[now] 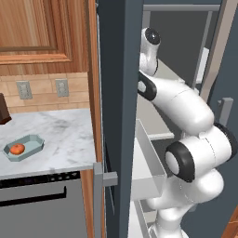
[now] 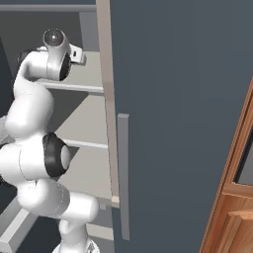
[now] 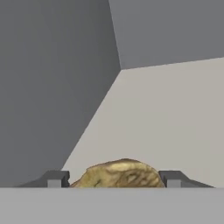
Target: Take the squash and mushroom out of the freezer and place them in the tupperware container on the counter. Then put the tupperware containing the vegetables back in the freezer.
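- The squash (image 1: 17, 148) already lay in the tupperware container (image 1: 32, 141) on the tabletop (image 1: 60, 139), left of the freezer (image 1: 118, 93).
- The arm reached into the freezer, where the mushroom (image 3: 118, 174) sat on a light grey shelf (image 3: 166, 118).
- The fingers (image 3: 54, 179) flanked the mushroom on both sides, each just beside it; whether they pressed it could not be told.
- The step looked like grasping the mushroom; next would likely come a firm squeeze, then lifting it out toward the container.
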Robot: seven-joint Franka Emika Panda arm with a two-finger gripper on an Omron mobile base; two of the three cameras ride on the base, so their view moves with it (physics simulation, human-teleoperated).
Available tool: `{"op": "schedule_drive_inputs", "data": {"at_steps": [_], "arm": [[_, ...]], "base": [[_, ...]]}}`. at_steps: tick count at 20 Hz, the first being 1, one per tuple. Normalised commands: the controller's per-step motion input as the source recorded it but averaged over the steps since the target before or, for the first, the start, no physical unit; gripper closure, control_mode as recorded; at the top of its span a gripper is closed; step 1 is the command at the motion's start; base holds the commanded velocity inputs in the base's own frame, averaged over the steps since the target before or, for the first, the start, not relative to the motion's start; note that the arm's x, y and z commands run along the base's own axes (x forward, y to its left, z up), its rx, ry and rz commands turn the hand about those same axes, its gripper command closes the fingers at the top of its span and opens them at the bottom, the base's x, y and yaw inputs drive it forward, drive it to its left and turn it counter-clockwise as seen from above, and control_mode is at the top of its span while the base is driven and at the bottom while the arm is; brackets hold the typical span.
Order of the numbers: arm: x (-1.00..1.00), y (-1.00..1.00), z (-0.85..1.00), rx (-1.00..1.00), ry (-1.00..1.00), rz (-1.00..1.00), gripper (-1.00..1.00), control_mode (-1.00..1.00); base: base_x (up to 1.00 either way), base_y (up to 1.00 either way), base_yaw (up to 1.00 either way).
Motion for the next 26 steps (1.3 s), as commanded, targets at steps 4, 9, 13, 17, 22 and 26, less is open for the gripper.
{"op": "schedule_drive_inputs", "data": {"at_steps": [4, 9, 13, 17, 22, 26], "arm": [[-1.0, -0.59, 0.1, 0.0, -0.23, 0.0, 1.0, -1.0], [-1.0, -0.61, 0.43, 0.02, -0.11, 0.0, 1.0, -1.0], [-1.0, -0.63, 0.74, 0.06, 0.0, -0.02, 1.0, -1.0], [-1.0, -0.48, 0.49, 0.03, 0.04, -0.03, 1.0, -1.0], [-1.0, -0.37, -0.01, -0.01, 0.09, -0.06, 1.0, -1.0], [-0.99, -0.17, -0.26, -0.07, 0.03, -0.05, 1.0, -1.0]], "base": [[0.0, 0.0, 0.0], [0.0, 0.0, 0.0], [0.0, 0.0, 0.0], [0.0, 0.0, 0.0], [0.0, 0.0, 0.0], [0.0, 0.0, 0.0]]}}
